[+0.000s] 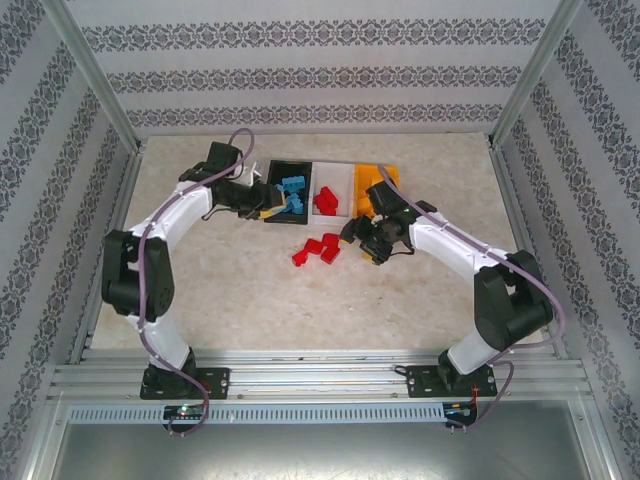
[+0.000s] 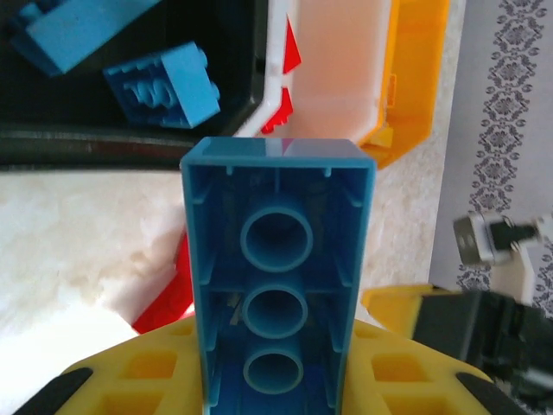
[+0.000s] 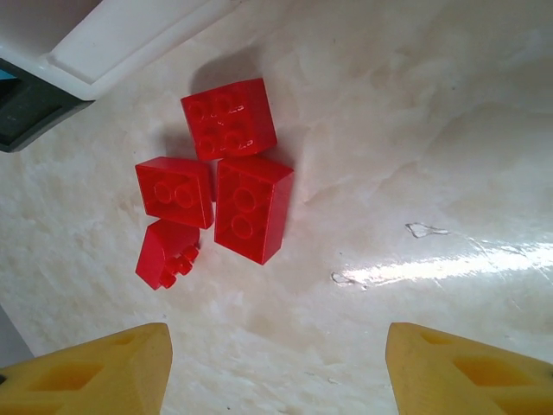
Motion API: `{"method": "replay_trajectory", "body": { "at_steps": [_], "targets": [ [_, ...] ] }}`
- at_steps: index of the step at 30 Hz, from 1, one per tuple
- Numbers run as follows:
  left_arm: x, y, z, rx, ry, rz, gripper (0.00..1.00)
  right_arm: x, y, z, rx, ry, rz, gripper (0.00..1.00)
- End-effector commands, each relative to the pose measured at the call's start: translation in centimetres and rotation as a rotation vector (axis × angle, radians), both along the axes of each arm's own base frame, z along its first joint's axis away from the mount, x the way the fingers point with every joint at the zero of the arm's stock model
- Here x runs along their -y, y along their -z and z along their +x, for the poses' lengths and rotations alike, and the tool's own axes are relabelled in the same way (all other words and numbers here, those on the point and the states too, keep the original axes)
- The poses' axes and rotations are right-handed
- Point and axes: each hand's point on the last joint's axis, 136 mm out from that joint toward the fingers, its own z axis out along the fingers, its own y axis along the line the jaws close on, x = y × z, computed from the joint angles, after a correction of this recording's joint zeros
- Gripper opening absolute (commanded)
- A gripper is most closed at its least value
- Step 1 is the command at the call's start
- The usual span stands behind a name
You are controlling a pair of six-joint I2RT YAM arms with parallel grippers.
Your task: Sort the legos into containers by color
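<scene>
At black bin [image 1: 285,166] rim, left hand [image 2: 276,385] clamped blue brick [image 2: 276,259], long axis pointing binward; right hand [image 3: 276,372] fingers apart, red bricks [image 3: 220,186] just ahead on desk [image 3: 432,130].

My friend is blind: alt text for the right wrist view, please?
Four red legos lie clustered on a pale marbled table, ahead of the right gripper, its yellow fingers open. A white bin corner shows upper left.

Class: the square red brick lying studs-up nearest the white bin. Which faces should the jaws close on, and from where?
Come from straight above; grip the square red brick by its two flat walls facing bare table, left and right in the right wrist view. Its near edge abuts the longer red brick, likely leaving no jaw room there.
</scene>
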Motion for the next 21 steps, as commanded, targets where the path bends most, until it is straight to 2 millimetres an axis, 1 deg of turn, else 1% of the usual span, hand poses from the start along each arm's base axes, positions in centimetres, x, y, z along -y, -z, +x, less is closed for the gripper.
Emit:
{"method": "replay_trajectory", "body": {
  "at_steps": [1, 6, 11, 16, 21],
  "targets": [
    [0.3, -0.4, 2.6, 0.025, -0.011, -0.037, 0.31, 1.2, -0.4, -1.0, -0.01, -0.012, -0.024, 0.67],
    [0.7, 0.6, 5.2, 0.007, -0.014, -0.034, 0.31, 2.3, 0.3, -1.6, -0.034, -0.004, -0.031, 0.67],
    [1.2, 1.1, 7.3, -0.006, -0.011, -0.033, 0.31, 2.8, 1.1, -1.4, -0.057, 0.001, -0.024, 0.67],
    [1.3, 1.5, 8.8, -0.015, -0.015, -0.023, 0.31, 2.9, 1.5, -0.8, -0.07, -0.004, -0.018, 0.68],
    [1.3, 2.0, 9.7, -0.023, -0.023, -0.015, 0.31, 2.6, 2.5, -0.2, -0.101, -0.016, -0.009, 0.68]
  ]
}}
